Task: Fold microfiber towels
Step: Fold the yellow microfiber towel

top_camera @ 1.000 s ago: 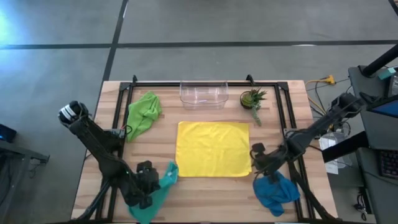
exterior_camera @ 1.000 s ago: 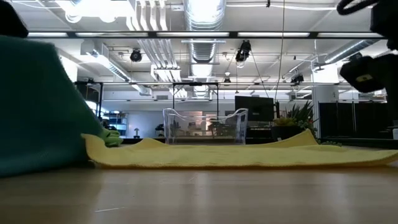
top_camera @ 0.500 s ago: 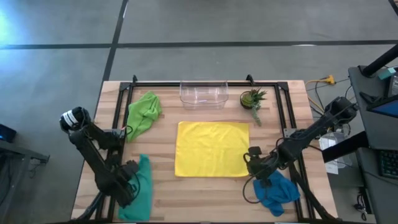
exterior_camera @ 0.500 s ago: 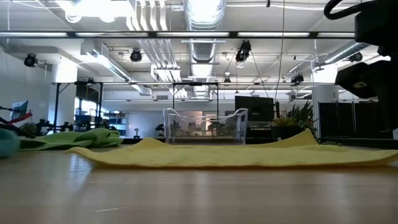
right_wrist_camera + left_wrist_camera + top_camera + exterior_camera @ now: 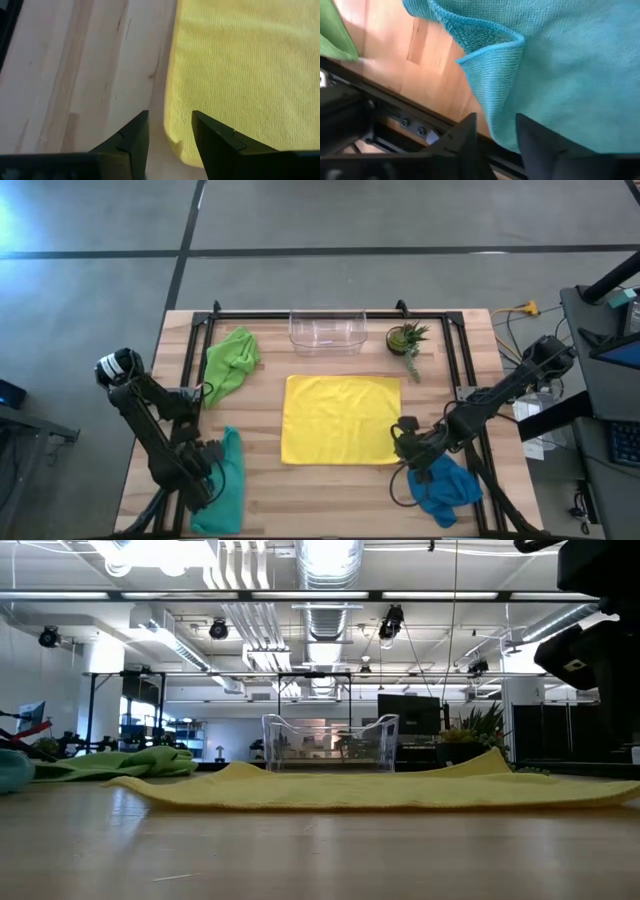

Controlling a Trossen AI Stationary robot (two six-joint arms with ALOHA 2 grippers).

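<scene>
We see the yellow towel (image 5: 341,419) flat, longer left-right; the right gripper (image 5: 404,442), fingers (image 5: 216,140) spread, hovers at its near-right corner.

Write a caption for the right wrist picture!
Open fingers hover over the yellow towel's corner on the wooden table.
</scene>
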